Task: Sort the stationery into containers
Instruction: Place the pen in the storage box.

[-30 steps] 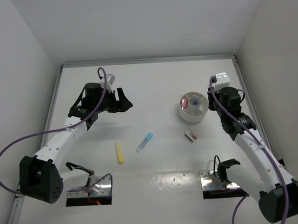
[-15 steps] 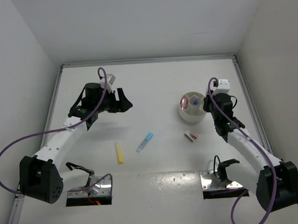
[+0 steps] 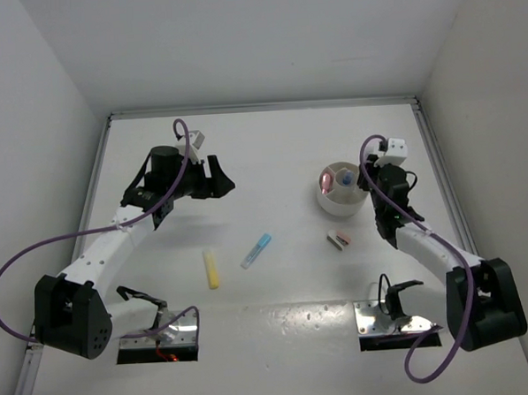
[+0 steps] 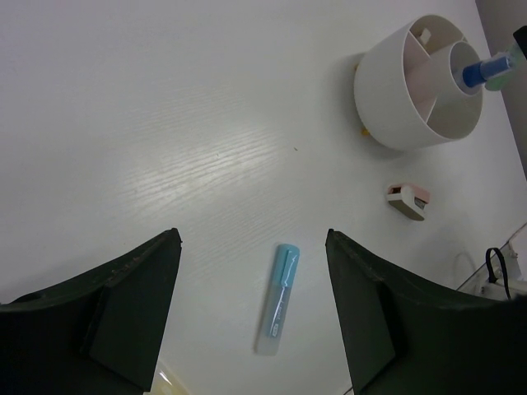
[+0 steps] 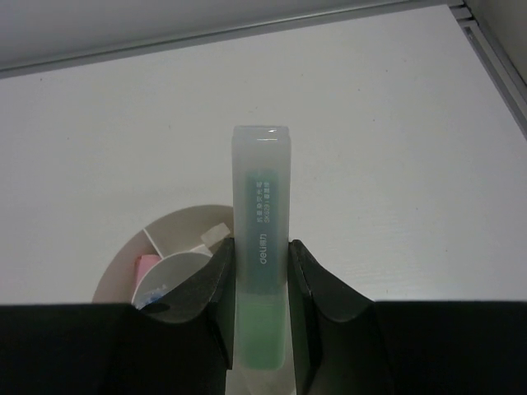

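My right gripper [image 5: 261,247] is shut on a pastel green stick [image 5: 261,189], which stands upright between the jaws. It hangs at the right rim of the round white divided dish [image 3: 335,204], whose compartments [image 5: 177,234] hold a pink item [image 5: 146,267] and a blue-capped bottle [image 4: 486,70]. My left gripper [image 4: 253,239] is open and empty, high over the left of the table. Below it a blue stick [image 4: 278,298] lies flat. A yellow stick [image 3: 212,268] lies left of the blue stick [image 3: 256,250]. Small tan and pink blocks [image 3: 339,240] sit just in front of the dish.
White walls close in the table on the left, back and right, with a metal rail along each table edge. Two metal base plates [image 3: 160,331] and loose purple cables sit at the near edge.
My right arm has swung left with the green stick, from right of the dish to over its right rim. The left arm has not moved.
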`<state>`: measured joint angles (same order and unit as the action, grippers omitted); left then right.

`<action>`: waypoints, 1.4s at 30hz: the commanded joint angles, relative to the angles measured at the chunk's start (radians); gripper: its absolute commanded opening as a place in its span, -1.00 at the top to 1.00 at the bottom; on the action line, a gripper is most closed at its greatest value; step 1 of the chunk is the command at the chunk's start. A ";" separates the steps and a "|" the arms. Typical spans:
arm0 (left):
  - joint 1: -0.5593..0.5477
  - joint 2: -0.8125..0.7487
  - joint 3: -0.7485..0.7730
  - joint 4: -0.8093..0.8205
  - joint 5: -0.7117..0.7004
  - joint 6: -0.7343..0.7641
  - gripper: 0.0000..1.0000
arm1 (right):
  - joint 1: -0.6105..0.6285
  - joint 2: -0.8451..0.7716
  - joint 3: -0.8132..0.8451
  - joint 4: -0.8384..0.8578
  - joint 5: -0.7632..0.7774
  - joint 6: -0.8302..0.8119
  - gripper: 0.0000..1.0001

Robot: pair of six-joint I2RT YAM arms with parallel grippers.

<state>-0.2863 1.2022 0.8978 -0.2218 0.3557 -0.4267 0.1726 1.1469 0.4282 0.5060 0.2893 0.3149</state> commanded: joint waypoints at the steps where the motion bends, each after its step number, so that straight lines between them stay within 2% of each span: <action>1: 0.006 -0.012 -0.003 0.035 0.017 0.011 -0.54 | -0.002 0.028 -0.009 0.190 0.033 0.003 1.00; 9: 0.006 -0.012 -0.003 0.035 0.017 0.011 -0.54 | -0.002 0.146 0.010 0.241 0.068 -0.007 1.00; 16: 0.006 -0.012 -0.003 0.035 0.026 0.011 -0.54 | -0.012 0.155 0.011 0.203 0.054 0.004 1.00; 25: 0.006 -0.012 -0.003 0.044 0.035 0.011 -0.54 | -0.030 0.209 0.041 0.137 0.015 0.026 0.57; 32: 0.006 0.008 -0.003 0.044 0.054 0.011 -0.56 | -0.041 0.153 0.023 0.146 -0.061 0.015 -0.16; 40: 0.006 0.008 -0.003 0.044 0.054 0.011 -0.56 | -0.050 0.018 0.000 0.183 -0.069 -0.026 -0.19; 41: 0.006 0.008 -0.003 0.044 0.054 0.011 -0.56 | -0.050 -0.031 -0.009 0.183 -0.068 -0.036 -0.14; 42: 0.006 0.017 -0.003 0.044 0.063 0.011 -0.54 | -0.050 -0.058 -0.009 0.183 -0.053 -0.059 0.00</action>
<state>-0.2863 1.2110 0.8978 -0.2150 0.3946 -0.4267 0.1265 1.1759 0.4225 0.6037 0.2317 0.2932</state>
